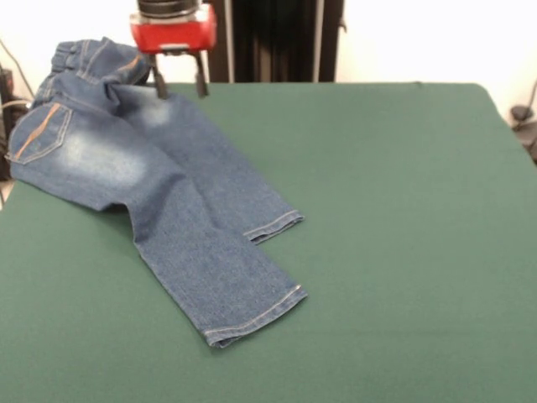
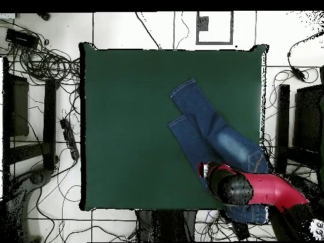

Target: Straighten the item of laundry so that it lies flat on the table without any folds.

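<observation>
Claw (image 1: 179,86) fingers stand apart from my front camera, tips well above the outer edge of the far upper leg of the jeans (image 1: 159,189), whose legs spread across the green worktop (image 1: 403,252). From my overhead camera, the red arm (image 2: 266,190) covers the waistband at the worktop's corner.

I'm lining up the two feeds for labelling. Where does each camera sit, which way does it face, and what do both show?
Front view: sits across the table, facing the robot; the red gripper comes down from the top edge, jaws open over the jeans.
Overhead view: sits above, looking straight down; the red and black arm enters from the bottom right, covering the jeans' waist end.
Shared: the jeans, green table and gripper, turned half round between views.
</observation>
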You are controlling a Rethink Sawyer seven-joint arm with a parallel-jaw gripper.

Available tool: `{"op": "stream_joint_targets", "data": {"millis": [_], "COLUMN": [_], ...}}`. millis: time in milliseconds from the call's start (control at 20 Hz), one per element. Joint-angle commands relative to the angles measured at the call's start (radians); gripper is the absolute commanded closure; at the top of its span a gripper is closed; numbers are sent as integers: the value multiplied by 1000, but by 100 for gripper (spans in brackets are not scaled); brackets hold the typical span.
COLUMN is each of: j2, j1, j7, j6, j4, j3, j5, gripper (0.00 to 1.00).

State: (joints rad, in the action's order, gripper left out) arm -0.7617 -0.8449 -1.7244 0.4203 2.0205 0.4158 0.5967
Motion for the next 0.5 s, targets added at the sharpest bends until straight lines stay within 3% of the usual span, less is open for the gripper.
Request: {"op": "stream_joint_targets", "data": {"millis": [50, 250, 500], "j2": [56, 122, 249], "j1": [147, 197, 295], "j7": [-230, -228, -260], "j6": [-49, -69, -233], "j4": [-85, -121, -177], "j3": [-73, -147, -281], "j5": [-53, -24, 37], "gripper": [0, 0, 0]}}
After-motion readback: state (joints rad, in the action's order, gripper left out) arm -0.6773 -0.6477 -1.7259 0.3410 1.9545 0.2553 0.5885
